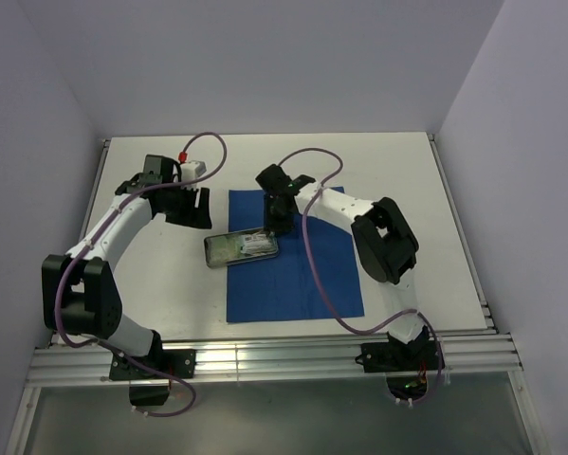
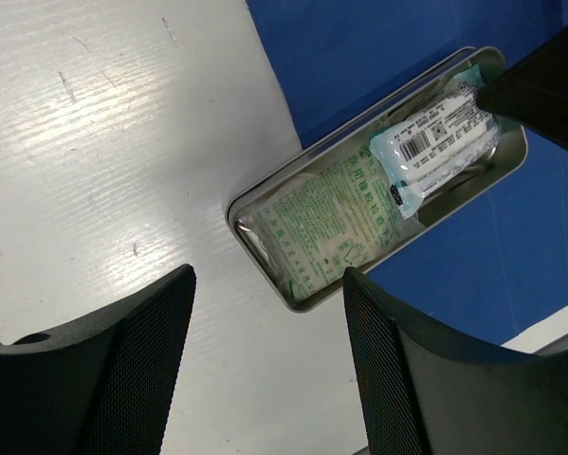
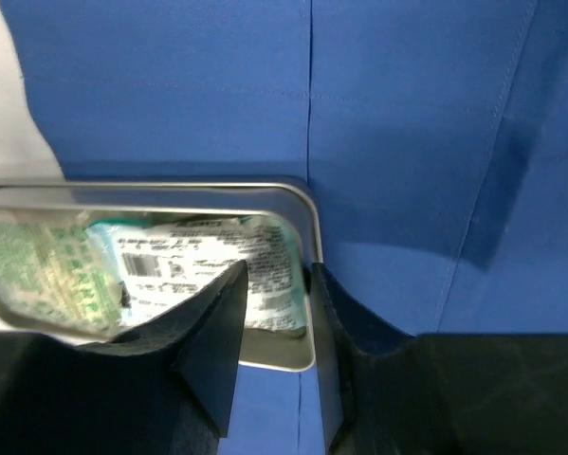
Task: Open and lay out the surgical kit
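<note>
Your right gripper (image 3: 276, 275) straddles the tray (image 3: 170, 187) end wall, not clamped, inner finger over the barcode packet (image 3: 189, 261). Left gripper (image 2: 267, 275) spread, empty, above table (image 2: 94, 142) beside tray.

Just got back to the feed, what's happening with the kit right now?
The royal-blue cloth wrap lies flat on the white table. The small rectangular steel tray sits on its left edge, partly over bare table, holding a green-printed packet and a white barcoded packet. The right gripper straddles the tray's right end wall, one finger inside, one outside; whether it pinches yet is unclear. The left gripper hovers open near the tray's other end.
</note>
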You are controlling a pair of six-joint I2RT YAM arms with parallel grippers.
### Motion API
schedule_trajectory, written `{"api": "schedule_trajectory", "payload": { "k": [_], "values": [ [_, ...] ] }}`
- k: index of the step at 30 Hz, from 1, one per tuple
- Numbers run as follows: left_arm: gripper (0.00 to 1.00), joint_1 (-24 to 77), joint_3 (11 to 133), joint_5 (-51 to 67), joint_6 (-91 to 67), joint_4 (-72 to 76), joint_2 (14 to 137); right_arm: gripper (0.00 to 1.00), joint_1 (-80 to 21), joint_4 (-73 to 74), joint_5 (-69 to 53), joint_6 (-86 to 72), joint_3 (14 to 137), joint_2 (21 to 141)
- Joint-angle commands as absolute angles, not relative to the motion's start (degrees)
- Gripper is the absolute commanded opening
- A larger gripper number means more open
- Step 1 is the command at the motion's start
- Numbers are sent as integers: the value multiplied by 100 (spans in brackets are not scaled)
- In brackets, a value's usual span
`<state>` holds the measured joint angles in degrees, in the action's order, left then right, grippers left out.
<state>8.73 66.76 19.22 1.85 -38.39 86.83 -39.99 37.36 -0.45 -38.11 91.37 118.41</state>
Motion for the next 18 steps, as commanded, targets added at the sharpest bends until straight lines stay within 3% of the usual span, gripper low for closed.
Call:
{"api": "schedule_trajectory", "payload": {
  "k": [1, 3, 9, 18],
  "values": [
    [69, 800, 6706, 1995, 132, -3691, 8560, 36, -4052, 3902, 35, -3823, 9483, 12041],
    [68, 782, 6750, 1978, 141, -3674, 8604, 31, -4052, 3946, 35, -3815, 9510, 12129],
    [68, 747, 7048, 1960, 158, -3700, 8841, 1, -4034, 3876, 44, -3753, 9220, 11971],
    [70, 747, 7557, 2118, 412, -3586, 9289, 0, -3666, 3691, 149, -3262, 8263, 11084]
  ]
}}
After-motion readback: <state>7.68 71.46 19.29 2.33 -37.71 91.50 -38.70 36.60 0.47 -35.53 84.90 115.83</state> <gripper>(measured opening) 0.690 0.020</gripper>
